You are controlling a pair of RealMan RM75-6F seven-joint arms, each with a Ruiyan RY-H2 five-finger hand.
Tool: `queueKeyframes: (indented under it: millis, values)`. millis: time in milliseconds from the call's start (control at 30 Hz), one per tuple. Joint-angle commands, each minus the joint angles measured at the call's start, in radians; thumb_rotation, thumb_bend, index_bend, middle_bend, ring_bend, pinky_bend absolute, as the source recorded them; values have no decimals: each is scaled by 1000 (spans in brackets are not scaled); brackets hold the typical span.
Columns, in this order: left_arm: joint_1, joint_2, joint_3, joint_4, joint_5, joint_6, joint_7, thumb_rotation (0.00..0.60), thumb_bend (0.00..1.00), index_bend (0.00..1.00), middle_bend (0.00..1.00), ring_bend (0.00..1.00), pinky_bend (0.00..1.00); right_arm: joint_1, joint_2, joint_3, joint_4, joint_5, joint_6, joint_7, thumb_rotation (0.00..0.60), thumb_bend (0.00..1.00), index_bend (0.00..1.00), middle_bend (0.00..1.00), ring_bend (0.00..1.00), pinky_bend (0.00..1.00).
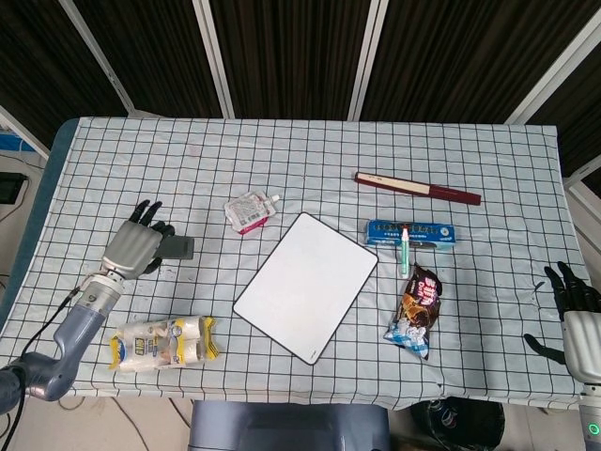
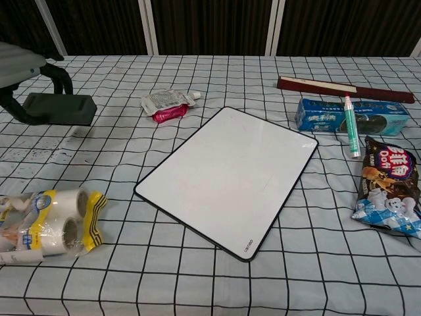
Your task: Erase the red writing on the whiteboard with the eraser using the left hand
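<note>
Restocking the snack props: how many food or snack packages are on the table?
3: blue cookie box under the marker, dark snack bag below it, small pouch upper-left of the whiteboard.

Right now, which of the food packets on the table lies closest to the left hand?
The small pink pouch, to the right of the left hand. The dark snack bag lies farther right.
</note>
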Motion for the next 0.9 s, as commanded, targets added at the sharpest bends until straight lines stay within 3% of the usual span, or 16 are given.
queueKeyframes:
  millis: [33, 433, 700, 900]
  values:
    - [6, -47, 13, 74, 26, -29, -60, 600, 365, 354, 392, 0, 48, 0, 0, 0, 1, 0, -1, 0, 600, 75, 4, 21, 135, 187]
    - [-8, -105, 6, 137, 68, -60, -98, 600, 312, 327, 353, 0, 48, 0, 2, 1, 2, 2, -2, 4, 600, 75, 4, 21, 135, 187]
    - [-17, -98, 2, 112, 49, -101, -43, 600, 126, 21, 107, 0, 46, -1, 3, 2, 2, 3, 0, 5, 600, 75, 4, 21, 135, 187]
    - [6, 7, -7, -52, 47, -36, 49, 600, 123, 0, 66, 0, 47, 0, 3, 2, 3, 3, 0, 5, 600, 75, 4, 21, 135, 187]
